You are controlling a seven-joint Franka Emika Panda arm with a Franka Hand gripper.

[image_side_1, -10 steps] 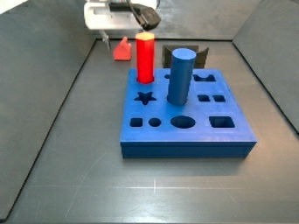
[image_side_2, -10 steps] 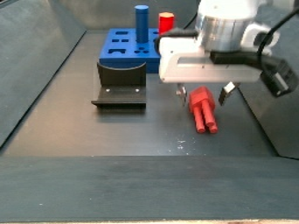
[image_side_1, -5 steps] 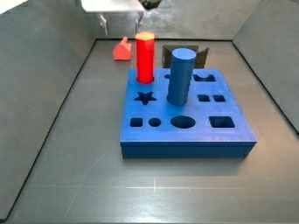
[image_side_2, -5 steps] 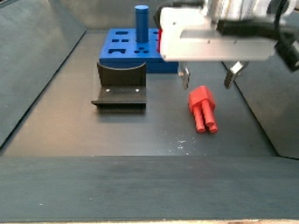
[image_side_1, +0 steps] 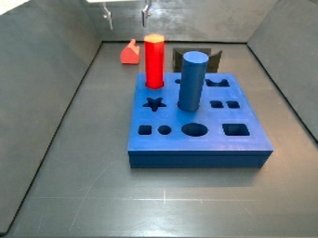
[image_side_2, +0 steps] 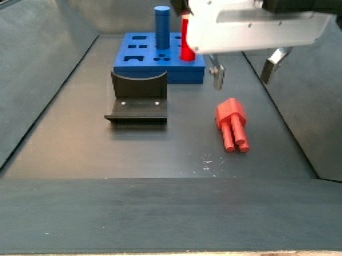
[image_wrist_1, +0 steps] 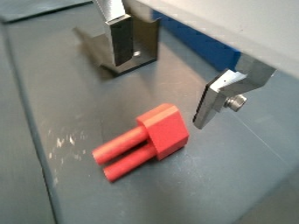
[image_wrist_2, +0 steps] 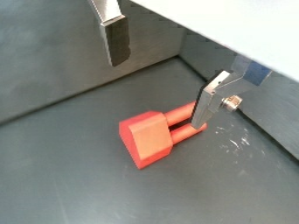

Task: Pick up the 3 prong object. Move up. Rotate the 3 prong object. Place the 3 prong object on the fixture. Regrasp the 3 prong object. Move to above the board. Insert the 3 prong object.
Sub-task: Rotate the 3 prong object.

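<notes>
The salmon-red 3 prong object [image_side_2: 233, 124] lies flat on the dark floor, apart from the gripper; it also shows in a side view [image_side_1: 129, 53] and in both wrist views [image_wrist_1: 146, 140] [image_wrist_2: 152, 140]. My gripper [image_side_2: 247, 70] hangs open and empty well above it, near the top edge in a side view [image_side_1: 126, 11]. In both wrist views the gripper [image_wrist_1: 166, 68] [image_wrist_2: 163, 70] has nothing between its fingers [image_wrist_1: 216, 101]. The dark fixture [image_side_2: 136, 104] stands in front of the blue board [image_side_2: 140, 55]. The board [image_side_1: 199, 125] has shaped cutouts.
A tall red cylinder peg [image_side_1: 154, 60] and a tall blue cylinder peg [image_side_1: 192, 82] stand in the board. Grey walls enclose the floor on both sides. The fixture [image_wrist_1: 146, 39] and the board's edge [image_wrist_1: 205, 44] lie beyond the fingers in a wrist view.
My gripper has risen straight up from just above the 3 prong object, still open. The object has not moved.
</notes>
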